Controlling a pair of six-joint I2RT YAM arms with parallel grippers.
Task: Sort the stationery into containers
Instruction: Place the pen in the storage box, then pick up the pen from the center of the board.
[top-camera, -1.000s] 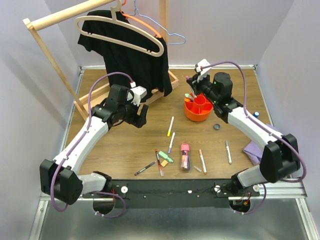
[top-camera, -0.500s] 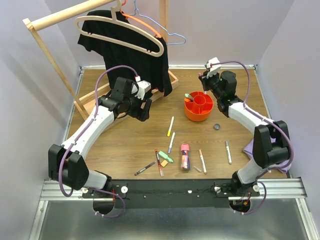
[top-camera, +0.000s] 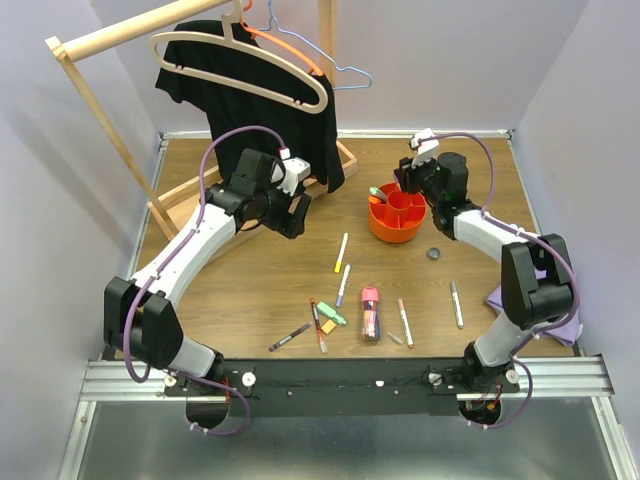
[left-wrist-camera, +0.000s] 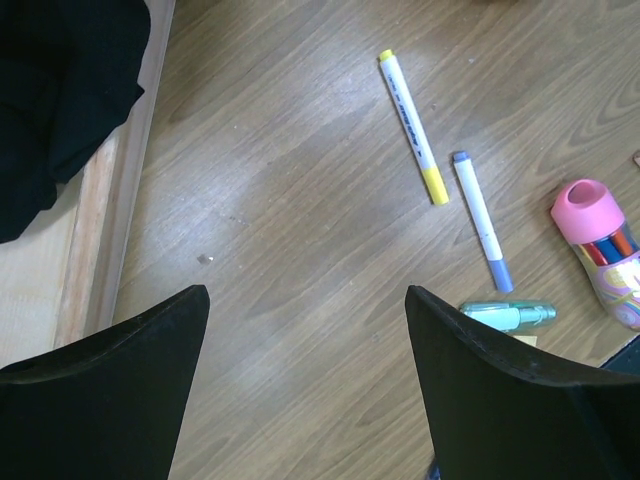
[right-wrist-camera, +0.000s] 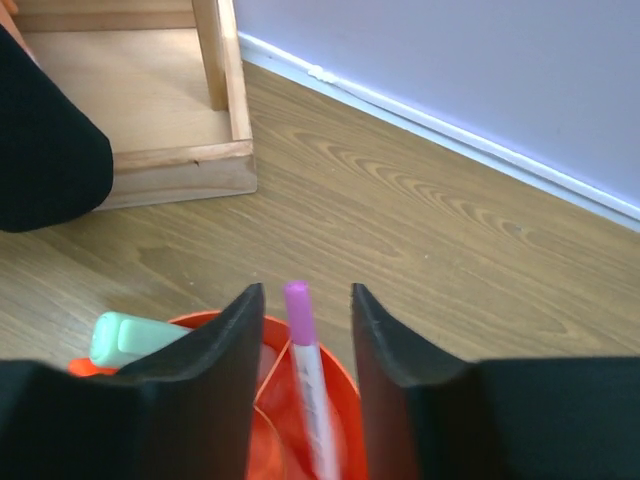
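left gripper (left-wrist-camera: 305, 300): you have it spread wide and released, nothing between its jaws, hanging over the table (top-camera: 250, 290). The wooden rack base (left-wrist-camera: 90, 250) is at the left of its wrist view.
yellow-tipped pen (left-wrist-camera: 412, 125): lies flat ahead and to the right of that gripper, well apart from both fingers.
blue-tipped pen (left-wrist-camera: 481, 220): just beside the yellow-tipped pen, nearer the right-hand finger, not touching it.
pink tube (left-wrist-camera: 600, 245): on its side at the far right of your left wrist view. A green highlighter (left-wrist-camera: 508, 314) lies close by, near that finger's tip.
orange organiser (top-camera: 385, 232): stands right of centre, under your right gripper.
right gripper (top-camera: 408, 186): let go, with its jaws parted above the organiser.
purple-capped pen (right-wrist-camera: 298, 300): stands in the organiser between the right fingers, with a gap on each side. You cannot tell which compartment.
mint highlighter (right-wrist-camera: 125, 338): in the organiser, left of those fingers.
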